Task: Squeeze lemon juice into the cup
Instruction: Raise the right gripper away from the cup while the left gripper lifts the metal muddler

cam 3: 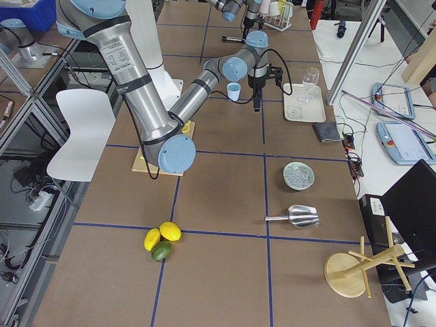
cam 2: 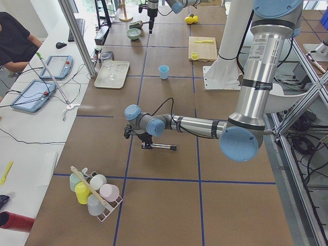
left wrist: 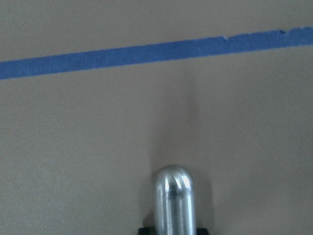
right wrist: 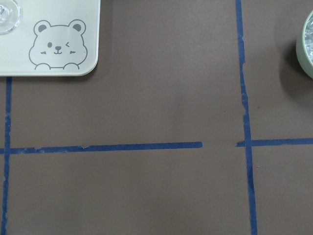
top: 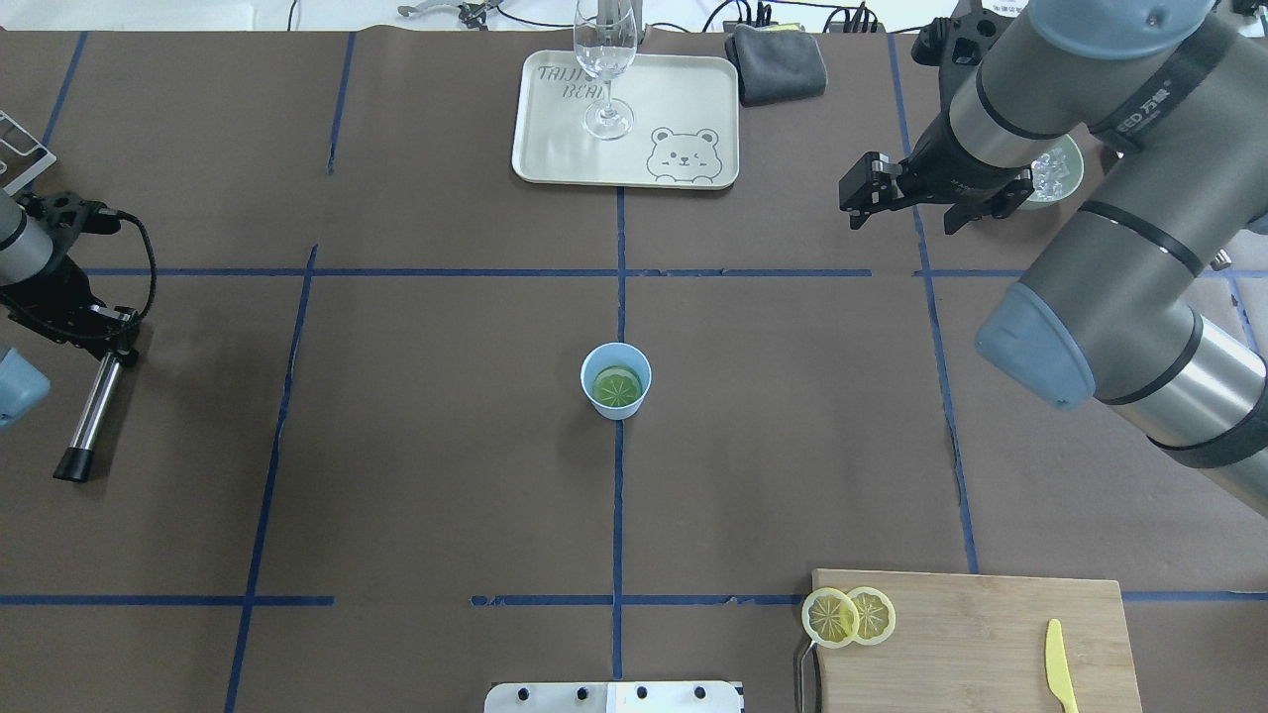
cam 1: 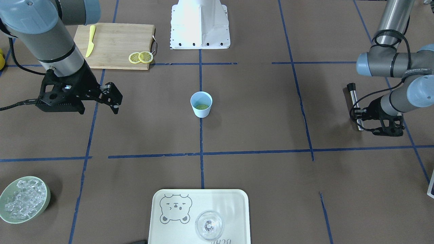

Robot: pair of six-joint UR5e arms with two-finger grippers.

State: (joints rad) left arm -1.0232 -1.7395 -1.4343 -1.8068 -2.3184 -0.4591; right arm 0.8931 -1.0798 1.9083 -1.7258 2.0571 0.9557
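The light-blue cup (cam 1: 201,109) (top: 634,401) stands upright at the table's middle, with one lemon slice (top: 614,386) lying flat inside it and looking greenish. Two more lemon slices (cam 1: 140,57) (top: 848,616) overlap on the corner of the wooden cutting board (cam 1: 115,44). My right gripper (cam 1: 113,98) (top: 860,193) hangs open and empty above the table, well off to the side of the cup. My left gripper (cam 1: 360,114) (top: 117,345) is low at the table, far from the cup, shut on a metal rod with a black end (cam 1: 354,100) (top: 91,416) (left wrist: 173,200).
A cream bear tray (cam 1: 223,203) (top: 684,99) holds a clear glass (cam 1: 209,225) (top: 604,59). A pale-green bowl of ice (cam 1: 23,199) (right wrist: 307,41) stands near the right arm. A yellow knife (cam 1: 90,40) (top: 1060,665) lies on the board. A grey cloth (top: 778,64) lies beside the tray.
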